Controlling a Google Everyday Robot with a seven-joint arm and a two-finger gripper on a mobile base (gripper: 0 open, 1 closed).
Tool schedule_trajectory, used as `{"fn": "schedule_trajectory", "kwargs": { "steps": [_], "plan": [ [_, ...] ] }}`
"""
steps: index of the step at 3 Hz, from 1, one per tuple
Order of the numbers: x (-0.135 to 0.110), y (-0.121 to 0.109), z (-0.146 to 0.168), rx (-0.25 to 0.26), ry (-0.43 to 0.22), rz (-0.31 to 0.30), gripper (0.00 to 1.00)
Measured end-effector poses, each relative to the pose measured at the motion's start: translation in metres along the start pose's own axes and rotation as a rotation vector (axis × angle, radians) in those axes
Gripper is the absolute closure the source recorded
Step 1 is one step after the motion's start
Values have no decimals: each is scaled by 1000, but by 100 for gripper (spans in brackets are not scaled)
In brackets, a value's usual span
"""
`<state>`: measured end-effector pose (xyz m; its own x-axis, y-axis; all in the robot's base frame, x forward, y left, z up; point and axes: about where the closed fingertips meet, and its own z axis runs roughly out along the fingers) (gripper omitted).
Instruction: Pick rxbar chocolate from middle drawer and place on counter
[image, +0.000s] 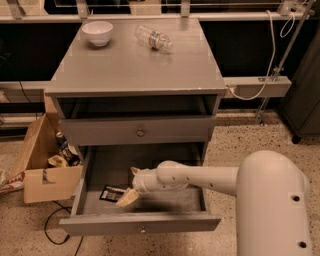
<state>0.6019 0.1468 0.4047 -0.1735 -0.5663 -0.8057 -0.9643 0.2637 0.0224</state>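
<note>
The rxbar chocolate (112, 193), a flat black bar with pale label patches, lies on the floor of the open middle drawer (95, 167), at its front left. My gripper (129, 189) reaches down into the drawer from the right, its pale fingertips (126, 198) right beside the bar's right end. One finger points at the bar, the other up and back, so the jaws stand open. The counter (135, 65) is the grey cabinet top above.
A white bowl (97, 32) and a clear plastic bottle (153, 37) lie at the back of the counter. The drawer above (140, 131) is slightly open. An open cardboard box (40, 165) with clutter stands left of the cabinet. A cable lies on the floor.
</note>
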Motion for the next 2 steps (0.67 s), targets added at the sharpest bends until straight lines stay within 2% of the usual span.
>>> {"fn": "schedule_trajectory", "kwargs": {
  "steps": [1,2],
  "plan": [
    [-3,11,22,23,21,19,0],
    [3,20,53,4,61,44,0]
  ]
}}
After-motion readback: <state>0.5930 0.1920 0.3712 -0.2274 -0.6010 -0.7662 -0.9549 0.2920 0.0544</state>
